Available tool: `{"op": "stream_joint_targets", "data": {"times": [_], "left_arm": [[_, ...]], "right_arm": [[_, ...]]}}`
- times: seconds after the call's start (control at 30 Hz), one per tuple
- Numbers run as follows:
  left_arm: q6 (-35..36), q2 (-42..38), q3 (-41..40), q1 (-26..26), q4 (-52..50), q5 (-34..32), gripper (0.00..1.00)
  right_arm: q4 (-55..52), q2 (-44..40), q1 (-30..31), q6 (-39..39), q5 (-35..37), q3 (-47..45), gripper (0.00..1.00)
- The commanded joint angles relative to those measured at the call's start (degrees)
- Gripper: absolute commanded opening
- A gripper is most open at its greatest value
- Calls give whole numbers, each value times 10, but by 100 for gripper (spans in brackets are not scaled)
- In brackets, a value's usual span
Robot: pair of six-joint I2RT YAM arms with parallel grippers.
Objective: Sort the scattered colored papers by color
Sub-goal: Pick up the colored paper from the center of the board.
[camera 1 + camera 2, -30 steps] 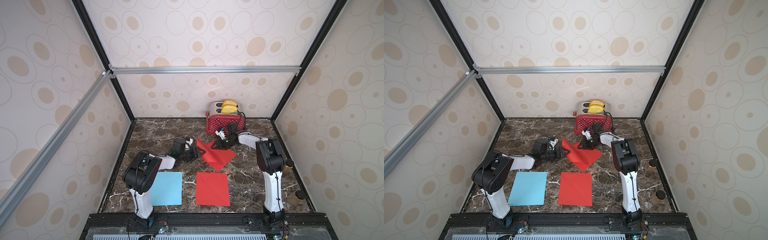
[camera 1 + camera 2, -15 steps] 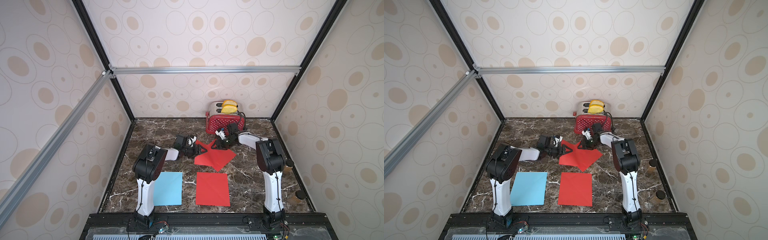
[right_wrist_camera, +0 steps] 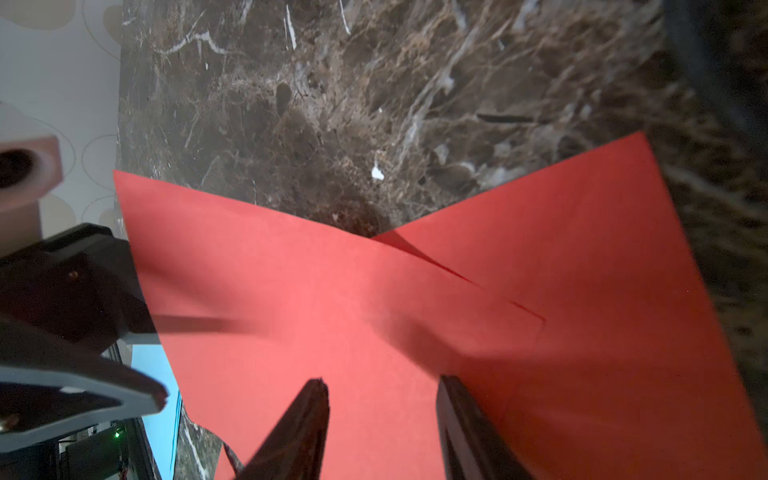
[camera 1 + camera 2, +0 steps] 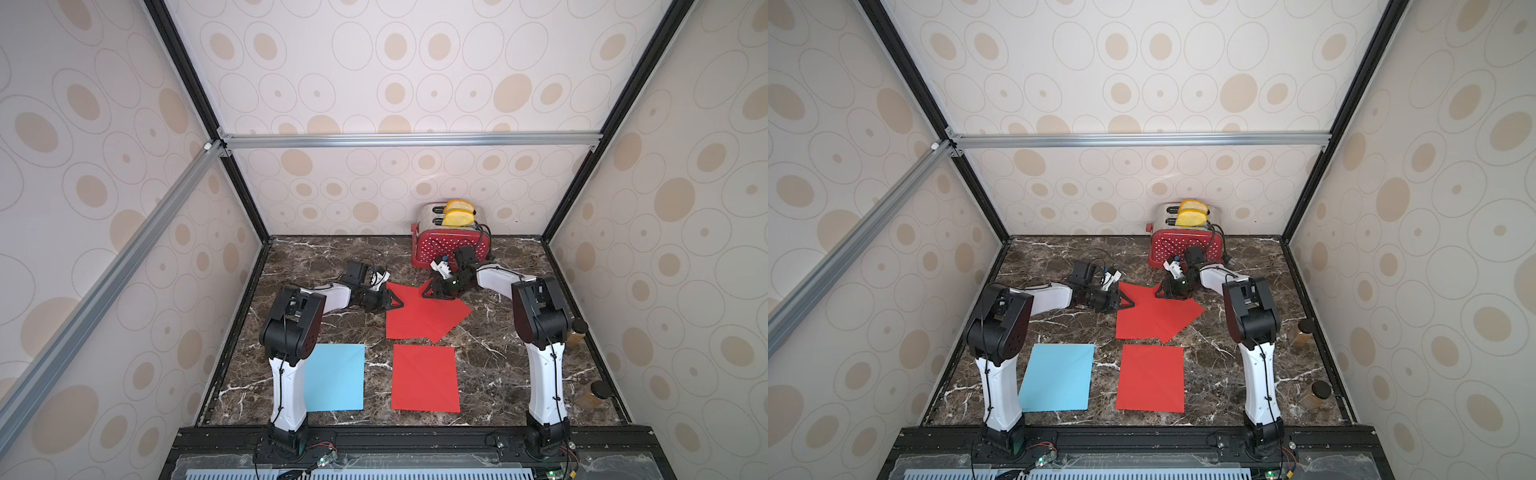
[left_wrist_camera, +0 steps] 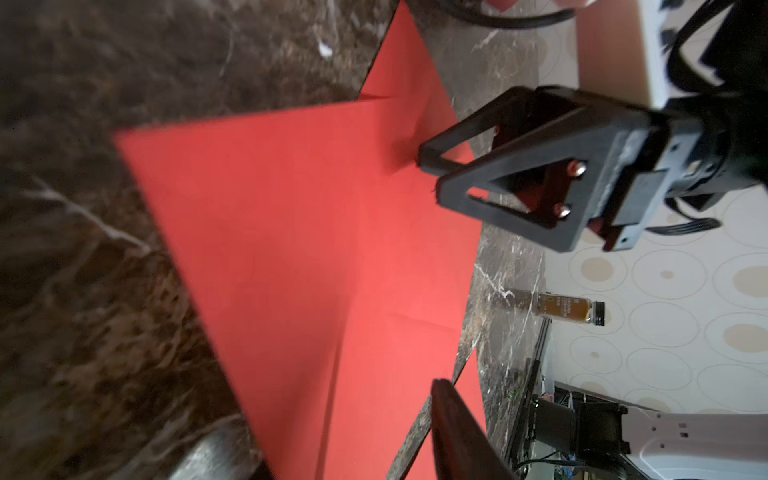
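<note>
Four thin, plain sheets lie on the marble table [image 4: 316, 266]. A sky-blue sheet [image 4: 334, 376] sits at the near left, partly behind the left arm. A near red sheet [image 4: 424, 378] lies beside it, apart, both squared to the front edge. Behind them, mid-table, two bright red sheets overlap: a straight red sheet [image 4: 405, 322] and a turned red sheet [image 4: 453, 311] whose corners poke out like an arrowhead. The left gripper [image 4: 392, 301] sits low at the straight red sheet's left edge; I cannot tell whether its fingers pinch the paper. The right gripper [image 4: 428, 293] stands at the turned red sheet's far corner, fingers [image 3: 305, 419] apart, tips on the paper.
</note>
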Motion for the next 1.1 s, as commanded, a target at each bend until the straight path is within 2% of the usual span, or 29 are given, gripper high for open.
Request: {"op": "stream_joint_targets", "data": {"times": [0.0, 0.13, 0.2, 0.37, 0.47, 0.53, 0.67, 0.77, 0.97, 1.07], "left_arm": [[3, -11, -3, 0, 5, -1, 34], [3, -13, 3, 0, -2, -13, 15], [0, -18, 4, 0, -3, -23, 0], [-4, -43, 10, 0, -7, -59, 0], [-23, -56, 28, 0, -8, -58, 0], [-49, -67, 33, 0, 8, -54, 0], [-145, -103, 10, -1, 91, -34, 0], [-216, -143, -27, -6, 141, -38, 0], [-304, -231, -117, -66, 185, -66, 0], [-387, -255, -173, -105, 275, -84, 0]], "right_arm": [[-35, 25, 0, -2, 16, 0, 49], [-37, 20, 0, 0, 16, 3, 49], [-38, 10, 0, 1, 18, 7, 49], [-57, -37, -1, -2, 27, 30, 53], [-71, -74, 0, -3, 33, 43, 59], [-82, -106, 0, -7, 41, 46, 67], [-92, -194, -1, -16, 65, 22, 87], [-100, -266, -1, -22, 85, -14, 94], [-132, -388, -15, -21, 130, -112, 99], [-141, -428, -25, -25, 140, -155, 99]]}}
